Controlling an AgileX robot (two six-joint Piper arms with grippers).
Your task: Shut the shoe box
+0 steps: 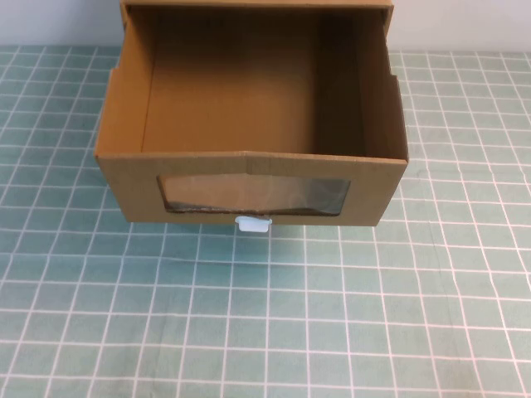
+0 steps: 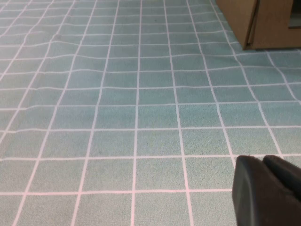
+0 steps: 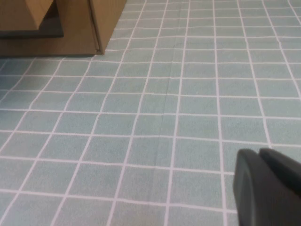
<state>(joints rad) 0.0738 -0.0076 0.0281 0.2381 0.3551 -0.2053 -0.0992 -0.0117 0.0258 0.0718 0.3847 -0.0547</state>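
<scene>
Left gripper [image 2: 269, 190] and right gripper [image 3: 269, 188] parked low over the tabletop [image 1: 274, 332] near its front edge, jaws together, holding nothing. Shoe box [image 1: 249, 116] at the middle of the far edge, drawer pulled well out, white pull tab [image 1: 253, 224] facing front. Likely risk: an off-centre push skewing or jamming the drawer, or sliding the whole box backward.

The brown cardboard drawer-style shoe box [image 1: 249, 124] is placed on the green checked tablecloth [image 1: 265, 323] at the far middle of the table, its drawer drawn out toward the robot. The clear plastic window [image 1: 253, 196] is set in the drawer front, and the small white pull tab [image 1: 253, 224] is found just below it. The left gripper [image 2: 268, 193] is held low over the cloth, well apart from the box on its left; the right gripper [image 3: 268, 188] is likewise held on its right
</scene>
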